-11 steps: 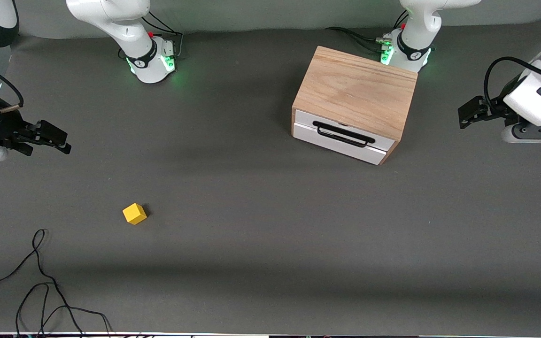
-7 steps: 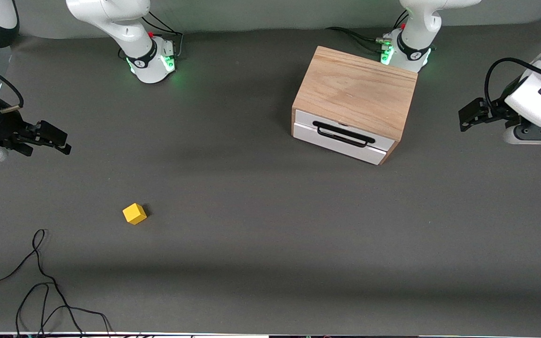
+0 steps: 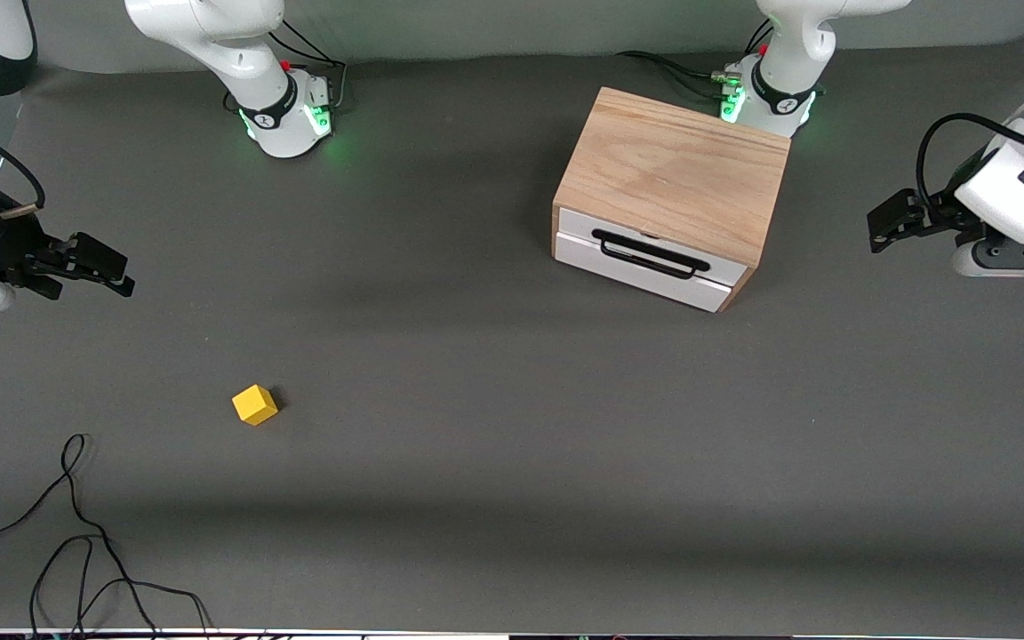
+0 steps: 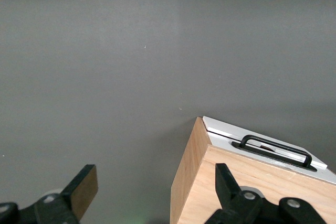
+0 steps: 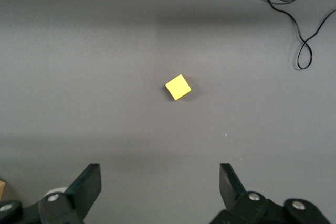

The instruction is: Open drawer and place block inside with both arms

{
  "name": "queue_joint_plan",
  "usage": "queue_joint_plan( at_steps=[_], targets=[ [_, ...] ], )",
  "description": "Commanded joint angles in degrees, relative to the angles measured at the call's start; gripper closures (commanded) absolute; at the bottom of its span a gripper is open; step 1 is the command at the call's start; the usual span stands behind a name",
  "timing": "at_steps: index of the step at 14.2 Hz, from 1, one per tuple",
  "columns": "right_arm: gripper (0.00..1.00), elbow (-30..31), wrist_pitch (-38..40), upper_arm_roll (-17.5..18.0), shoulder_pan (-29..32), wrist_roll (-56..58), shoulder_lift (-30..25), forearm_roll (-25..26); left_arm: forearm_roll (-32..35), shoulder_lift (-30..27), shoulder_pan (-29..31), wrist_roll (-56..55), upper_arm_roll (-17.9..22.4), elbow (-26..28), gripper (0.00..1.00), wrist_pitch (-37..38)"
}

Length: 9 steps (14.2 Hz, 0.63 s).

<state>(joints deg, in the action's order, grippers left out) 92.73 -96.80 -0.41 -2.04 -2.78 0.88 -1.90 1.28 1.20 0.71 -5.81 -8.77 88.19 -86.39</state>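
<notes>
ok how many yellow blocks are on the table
1. The block lies on the bare table toward the right arm's end, nearer the front camera than the wooden box. The drawer is shut, so any inside would be hidden.

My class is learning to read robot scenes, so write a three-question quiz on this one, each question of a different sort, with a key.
1. True or false: the drawer of the wooden box is shut.
2. Which lies nearer the front camera? A) the yellow block B) the wooden box
3. Fill in: the left gripper and right gripper are both ____, holding nothing.

Key: 1 true; 2 A; 3 open. The block sits on the table toward the right arm's end, beside a loose black cable.
</notes>
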Motion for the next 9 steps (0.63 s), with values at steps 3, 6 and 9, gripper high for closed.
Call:
queue_joint_plan(
  at_steps=[3,6,9],
  targets=[
    [0.0,-1.67,-0.58,-0.38,0.45,4.18,2.46,-0.39,-1.37,-1.73,0.7,1.24,0.34,2.77,0.0,-2.72],
    [0.0,-1.76,-0.85,-0.73,0.54,4.19,2.46,-0.39,-1.55,-2.34,0.7,1.24,0.42,3.74,0.0,-3.08],
    [0.0,-1.76,-0.85,-0.91,0.45,4.19,2.99,-0.39,-1.64,-2.52,0.61,1.24,0.42,4.01,0.0,-3.34]
  ],
)
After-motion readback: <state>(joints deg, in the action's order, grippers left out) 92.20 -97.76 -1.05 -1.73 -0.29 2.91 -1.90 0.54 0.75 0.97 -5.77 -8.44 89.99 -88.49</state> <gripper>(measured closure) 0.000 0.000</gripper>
